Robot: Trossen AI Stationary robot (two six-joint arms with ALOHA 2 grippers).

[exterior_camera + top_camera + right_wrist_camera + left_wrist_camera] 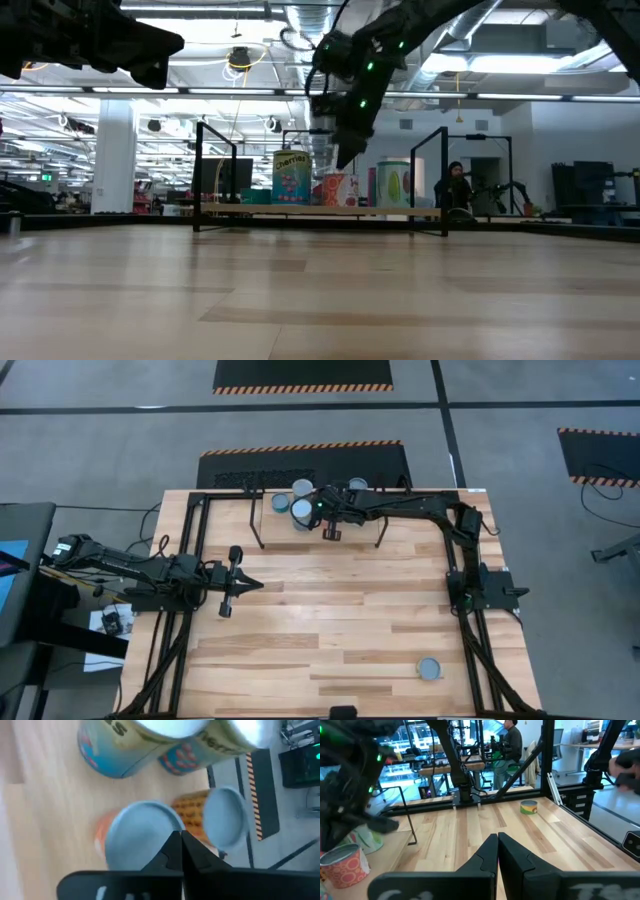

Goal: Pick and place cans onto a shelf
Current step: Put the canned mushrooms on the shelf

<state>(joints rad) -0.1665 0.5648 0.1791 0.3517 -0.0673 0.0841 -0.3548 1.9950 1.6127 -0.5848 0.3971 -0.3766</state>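
Light-wood planks make up your tabletop [330, 620], and nearest the front edge you have one lone can [429, 668] lying well apart from everything else, toward the right side; your left wrist view shows it as a green-labelled tin across the boards. Moving in, your left gripper [247, 584] hovers over the left middle of the table, its fingers pressed together to a point with nothing between them, as the left wrist view confirms. Farther back, your right arm reaches across the far edge so that the right gripper [333, 532] hangs above the middle of the shelf [320, 211], fingers drawn tight together and empty; the right wrist view looks straight down past them onto round blue-grey lids. On the shelf you have a cluster of cans [293, 503], at least four lids showing from above, three bunched just left of the gripper and one just behind the arm. From table height you can see them upright on the plank: a tall blue one, an orange-patterned one and a green one. Beyond the table, a person [455, 186] sits in the room.
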